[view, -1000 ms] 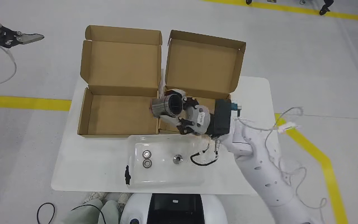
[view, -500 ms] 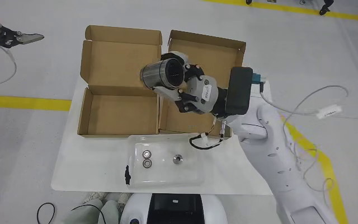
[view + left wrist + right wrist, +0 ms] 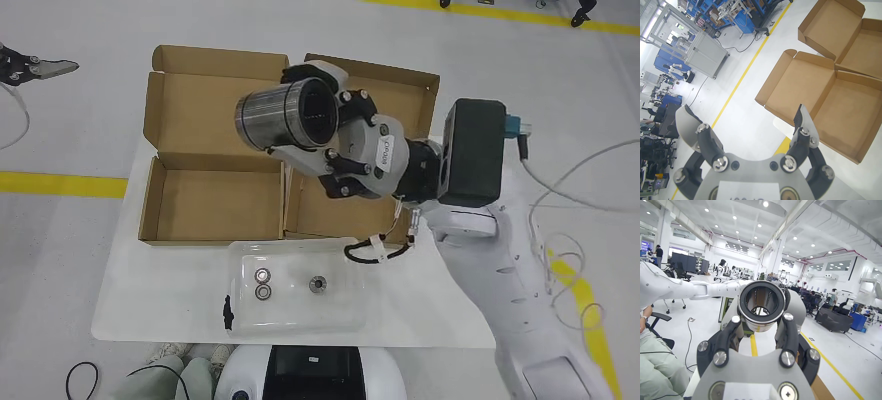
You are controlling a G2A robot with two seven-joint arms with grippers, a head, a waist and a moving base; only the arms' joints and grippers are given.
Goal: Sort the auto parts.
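White table (image 3: pixel 445 305), factory hall. Steel bearing sleeve (image 3: pixel 275 115) was aloft at 12 o'clock from the clear tray (image 3: pixel 345 312), over the open cardboard boxes (image 3: pixel 215 205). My right gripper (image 3: pixel 302 115) was clamped around it. My left gripper (image 3: pixel 743 111) hung with fingers apart.

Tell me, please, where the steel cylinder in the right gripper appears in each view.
Top view: steel cylinder, upper centre, clamped in the right gripper, overlapping the left box lid.
Right wrist view: steel cylinder dead centre, open end facing the camera.
Left wrist view: aimed at the left box, away from it.
Shared landmark: the left box, top and left wrist views.
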